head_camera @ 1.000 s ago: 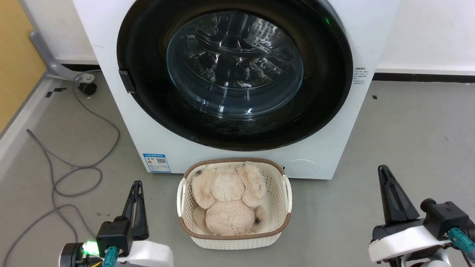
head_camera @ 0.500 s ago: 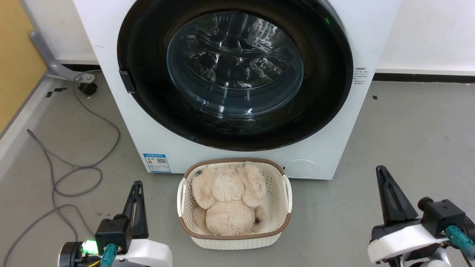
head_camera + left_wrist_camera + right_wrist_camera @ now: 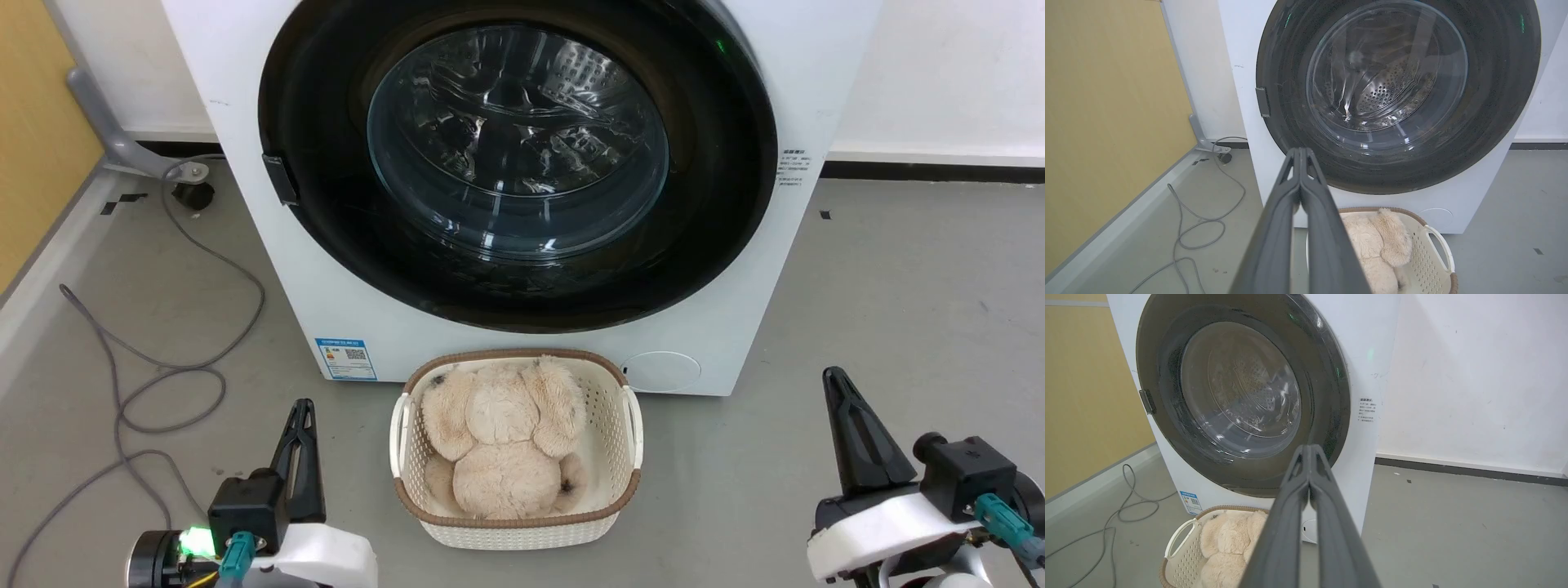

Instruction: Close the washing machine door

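before washing machine (image 3: 343, 318): basket (image 3: 608, 400) holds plush toy (image 3: 502, 445); door (image 3: 718, 204) shut flush; left tool (image 3: 304, 406), right tool (image 3: 834, 376) closed, empty.

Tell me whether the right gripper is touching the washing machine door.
Apart. Head view: the right gripper sits low over the floor, a wide gap from the washing machine door.

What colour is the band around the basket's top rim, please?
The rim band is brown, on a white basket; the head view shows it best.
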Robot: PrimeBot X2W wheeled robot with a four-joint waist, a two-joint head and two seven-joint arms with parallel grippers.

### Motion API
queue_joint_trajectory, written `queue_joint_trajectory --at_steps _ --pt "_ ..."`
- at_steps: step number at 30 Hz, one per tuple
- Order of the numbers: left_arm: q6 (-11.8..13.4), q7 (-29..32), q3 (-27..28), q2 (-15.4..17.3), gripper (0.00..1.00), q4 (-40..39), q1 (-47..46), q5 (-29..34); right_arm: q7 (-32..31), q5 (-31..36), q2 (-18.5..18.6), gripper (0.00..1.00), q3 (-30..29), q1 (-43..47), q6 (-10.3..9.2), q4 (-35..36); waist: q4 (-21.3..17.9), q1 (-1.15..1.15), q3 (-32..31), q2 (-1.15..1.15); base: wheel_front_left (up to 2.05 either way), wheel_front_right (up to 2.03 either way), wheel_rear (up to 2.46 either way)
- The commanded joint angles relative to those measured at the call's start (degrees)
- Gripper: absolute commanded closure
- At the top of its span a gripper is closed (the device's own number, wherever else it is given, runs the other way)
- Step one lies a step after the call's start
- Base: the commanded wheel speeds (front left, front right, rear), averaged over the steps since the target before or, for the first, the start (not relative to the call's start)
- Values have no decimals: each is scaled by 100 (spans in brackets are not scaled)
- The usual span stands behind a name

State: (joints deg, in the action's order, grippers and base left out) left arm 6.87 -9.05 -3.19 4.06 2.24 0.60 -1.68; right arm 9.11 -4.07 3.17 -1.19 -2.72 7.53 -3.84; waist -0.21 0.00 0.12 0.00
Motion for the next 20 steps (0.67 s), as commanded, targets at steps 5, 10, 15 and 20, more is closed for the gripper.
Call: queue_joint_trajectory --at_steps 5,10,15,20 --pt "-72 79 35 -23 100 -39 -26 45 -81 67 -13 100 16 102 -2 62 2 0 -1 0 0 0 0" --pt "-116 138 55 -30 100 -52 -28 54 -140 91 -14 100 23 114 -2 85 3 0 -2 0 0 0 0" --pt "-159 196 75 -36 100 -65 -31 63 -199 115 -15 100 30 126 -2 107 5 0 -3 0 0 0 0" --pt "-203 255 96 -43 100 -79 -33 71 -258 139 -16 100 38 138 -2 130 6 0 -3 0 0 0 0"
